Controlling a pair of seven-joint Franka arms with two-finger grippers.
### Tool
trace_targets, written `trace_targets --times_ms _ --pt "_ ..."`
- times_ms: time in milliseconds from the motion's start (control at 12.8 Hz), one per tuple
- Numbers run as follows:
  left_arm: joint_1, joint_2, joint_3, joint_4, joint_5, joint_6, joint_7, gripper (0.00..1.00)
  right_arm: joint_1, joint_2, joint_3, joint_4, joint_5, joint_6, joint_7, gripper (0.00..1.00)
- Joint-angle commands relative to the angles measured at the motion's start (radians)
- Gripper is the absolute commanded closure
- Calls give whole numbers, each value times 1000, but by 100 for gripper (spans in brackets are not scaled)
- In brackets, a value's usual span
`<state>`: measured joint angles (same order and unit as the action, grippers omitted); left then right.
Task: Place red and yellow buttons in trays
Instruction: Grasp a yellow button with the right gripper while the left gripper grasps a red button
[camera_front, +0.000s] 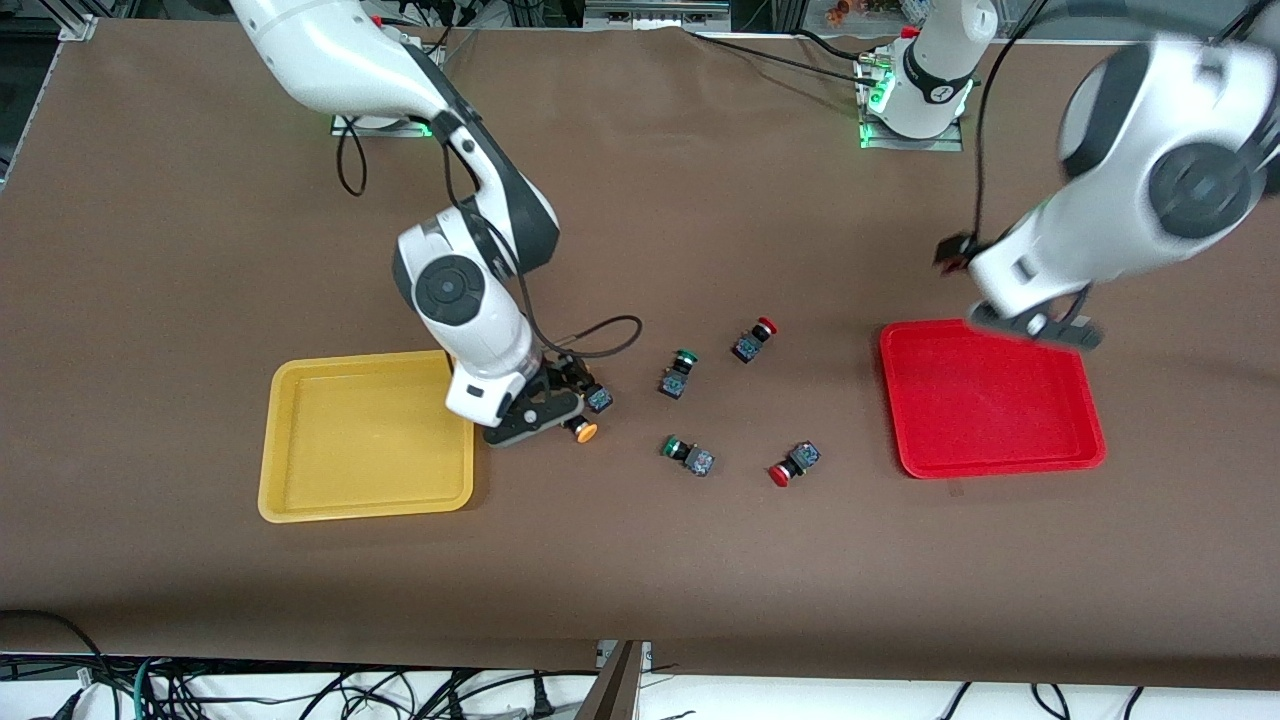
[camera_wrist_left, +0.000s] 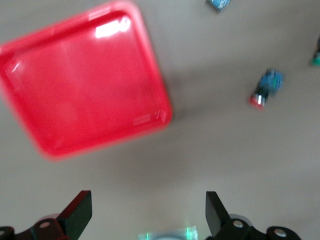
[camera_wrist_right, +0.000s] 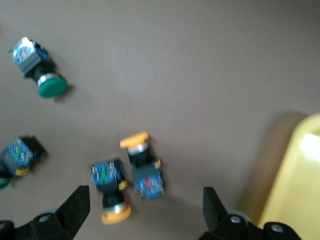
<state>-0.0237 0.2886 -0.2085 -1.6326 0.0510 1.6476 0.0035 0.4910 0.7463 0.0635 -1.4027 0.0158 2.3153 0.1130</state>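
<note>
Yellow tray (camera_front: 365, 440) at the right arm's end of the table, empty; right gripper (camera_front: 545, 408) just beside it, fingers spread and holding nothing, over the two yellow buttons (camera_wrist_right: 131, 177), which lie side by side, caps pointing opposite ways. Mid-table, two green buttons (camera_front: 680, 370) among two red buttons (camera_front: 795, 462), all loose. Red tray (camera_front: 990, 400) empty, left gripper (camera_wrist_left: 147, 215) open above it. Buttons judged light, rigid, prone to roll on their round caps: pinch the squarer black-and-blue body.
</note>
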Motion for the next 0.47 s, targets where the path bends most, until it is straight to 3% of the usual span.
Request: trace_targets --times_ms 0,235,391 --pt "-21 176 4 92 -13 185 41 0 8 122 -4 120 -2 77 4 0" --pt "-59 324 3 92 -14 473 242 0 26 182 -4 120 -4 177 10 1" --pt "-88 377 3 92 -13 573 282 0 27 200 -4 110 -1 196 17 2"
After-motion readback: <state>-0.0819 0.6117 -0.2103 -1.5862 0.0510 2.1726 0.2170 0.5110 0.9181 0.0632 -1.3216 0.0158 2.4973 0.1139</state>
